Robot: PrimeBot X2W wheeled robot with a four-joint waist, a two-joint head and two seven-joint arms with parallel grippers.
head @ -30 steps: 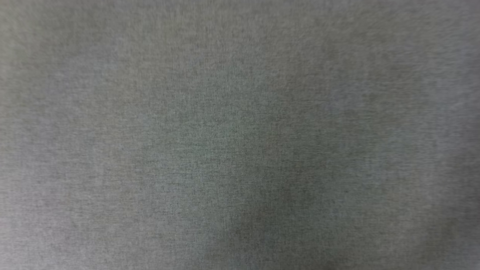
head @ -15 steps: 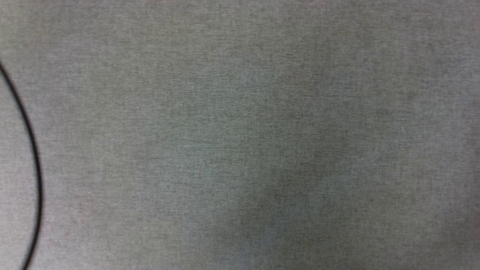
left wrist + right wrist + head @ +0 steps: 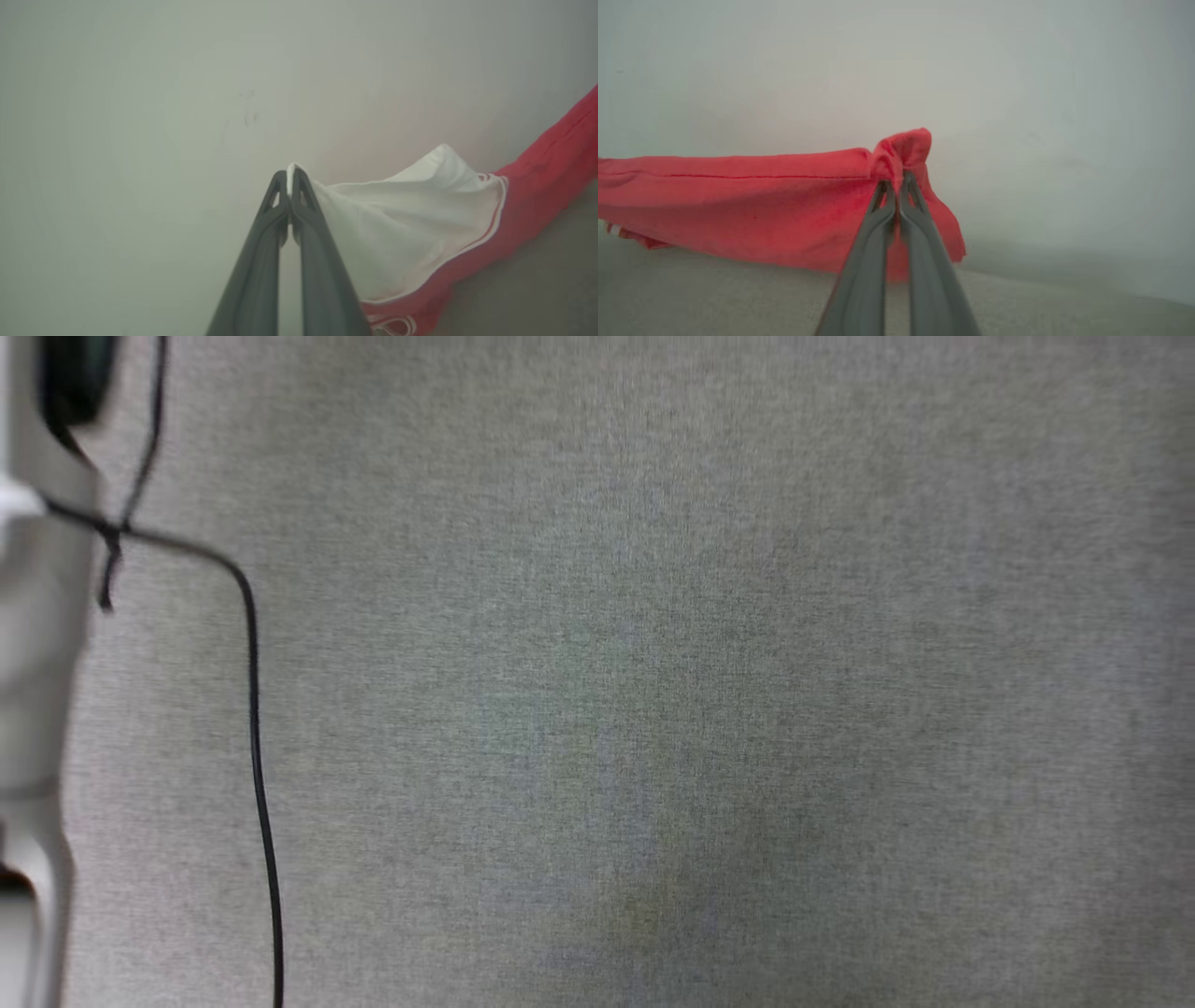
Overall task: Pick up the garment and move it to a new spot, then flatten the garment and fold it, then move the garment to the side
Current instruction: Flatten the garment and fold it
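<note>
Gripping, left end effector [image 3: 289, 175]: fingers pressed together on the tip of a white sleeve, mid-frame in the left wrist view.
Red T-shirt [image 3: 537, 186]: runs rightward from that pinch, first the white sleeve with red-striped trim, then the red body leaving the right edge of the frame. In the right wrist view it stretches as a red band from the left edge to the centre.
Right end effector [image 3: 896, 179]: closed on a bunched red corner at centre frame.
Bench [image 3: 738, 298]: grey strip along the bottom of the right wrist view; the shirt's lower edge hangs close to it, contact unclear.
Head view: pale robot part [image 3: 33, 663] at the left edge, black cable [image 3: 254, 728] trailing down beside it, grey woven cloth [image 3: 700, 663] to the right.
Step in hand: probably the carry to a new spot, with the shirt strung between both grips.
Next move: lowering both ends evenly and keeping the span taut, so the fabric lands flat, not bunched.
</note>
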